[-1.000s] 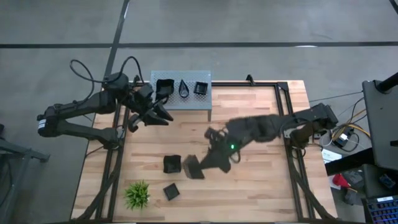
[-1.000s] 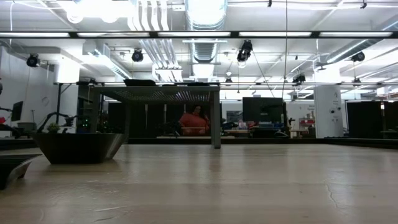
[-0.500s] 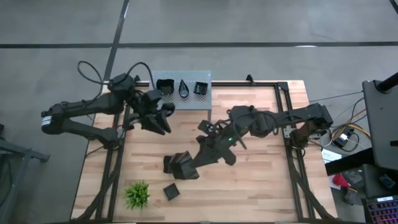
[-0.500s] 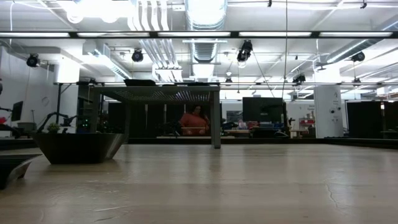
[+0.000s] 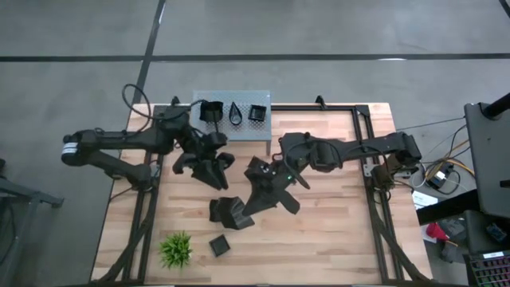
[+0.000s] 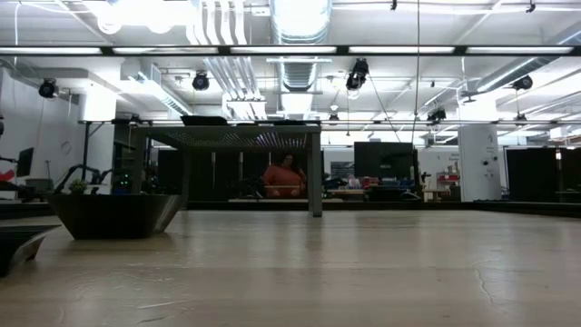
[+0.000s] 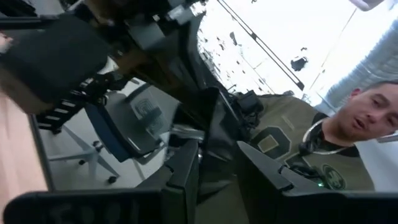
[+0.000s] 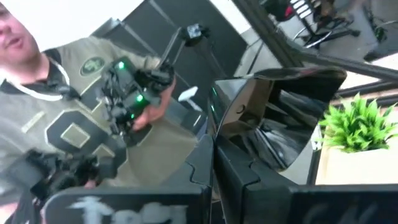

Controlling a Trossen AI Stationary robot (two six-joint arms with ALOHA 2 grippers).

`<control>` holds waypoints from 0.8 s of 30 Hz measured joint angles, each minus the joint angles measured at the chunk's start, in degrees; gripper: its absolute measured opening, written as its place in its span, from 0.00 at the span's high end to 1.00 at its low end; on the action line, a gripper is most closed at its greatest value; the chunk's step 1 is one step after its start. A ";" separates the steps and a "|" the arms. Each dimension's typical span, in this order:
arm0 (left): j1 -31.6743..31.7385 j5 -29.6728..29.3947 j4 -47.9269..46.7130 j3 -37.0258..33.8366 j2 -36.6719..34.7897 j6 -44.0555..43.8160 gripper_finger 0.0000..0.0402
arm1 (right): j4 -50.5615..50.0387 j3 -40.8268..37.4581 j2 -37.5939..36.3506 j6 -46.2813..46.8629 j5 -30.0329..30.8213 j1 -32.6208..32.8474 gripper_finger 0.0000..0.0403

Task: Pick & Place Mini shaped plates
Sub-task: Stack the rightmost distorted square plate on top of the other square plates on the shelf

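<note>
Table (image 5: 335,231): I see a wooden top with both arms reaching in over its middle.
Grey tray (image 5: 209,129): sits at the far edge; three small black plates (image 5: 233,113) lie in it side by side.
Left pincer (image 5: 213,166): I have it over the table just in front of the tray, partly open; I see no plate between its fingers (image 7: 186,167).
Right pincer (image 5: 243,211): fingers (image 8: 205,163) closed on the rim of a square black plate (image 8: 280,115), held tilted high above the table.
Loose plates: one (image 5: 221,210) beside the held one, a smaller one (image 5: 219,245) nearer the front.
Green plant (image 5: 176,249): at the front left corner.
Person (image 8: 62,118): beyond the table, holding a controller.
</note>
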 joint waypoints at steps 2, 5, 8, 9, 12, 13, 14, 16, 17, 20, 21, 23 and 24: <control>-1.22 -1.08 -0.02 0.00 0.00 -0.06 0.75 | -1.27 0.04 -0.08 -1.18 -1.12 0.02 0.98; -2.76 -1.52 0.00 -0.02 0.30 -0.07 0.75 | -1.76 -0.02 -0.09 -3.20 -1.60 0.07 0.98; -4.11 -4.28 -0.03 -0.09 0.57 0.23 0.75 | -1.70 -0.04 -0.09 -4.44 -2.42 0.01 0.98; -4.39 -5.54 -0.06 -0.15 0.60 0.65 0.75 | -1.51 -0.04 -0.09 -4.38 -3.39 -0.10 0.98; -4.47 -6.69 -0.24 -0.26 0.66 1.32 0.75 | -1.35 -0.04 -0.09 -3.67 -4.80 -0.20 0.98; -4.45 -6.89 -0.22 -0.26 0.68 1.32 0.75 | -1.34 -0.07 -0.09 -3.68 -4.80 -0.20 0.98; -4.45 -6.96 -0.22 -0.26 0.68 1.34 0.75 | -1.33 -0.07 -0.09 -3.68 -4.81 -0.21 0.98; -4.47 -6.97 -0.20 -0.26 0.68 1.40 0.75 | -1.29 -0.09 -0.09 -3.55 -5.22 -0.26 0.98; -4.47 -6.97 -0.22 -0.26 0.68 1.69 0.75 | -1.27 -0.09 -0.09 -3.52 -5.74 -0.31 0.98; -4.47 -7.81 -0.71 -0.26 0.68 3.46 0.75 | -1.23 -0.09 -0.09 -3.50 -5.89 -0.31 0.98; -4.47 -8.39 -0.74 -0.26 0.68 3.77 0.75 | -1.23 -0.09 -0.09 -3.46 -5.95 -0.31 0.98; -4.47 -9.44 -0.83 -0.26 0.68 4.32 0.75 | -1.25 -0.09 -0.09 -3.53 -5.95 -0.39 0.98; -4.47 -9.75 -0.85 -0.26 0.68 4.34 0.75 | -1.23 -0.09 -0.09 -3.59 -5.94 -0.53 0.98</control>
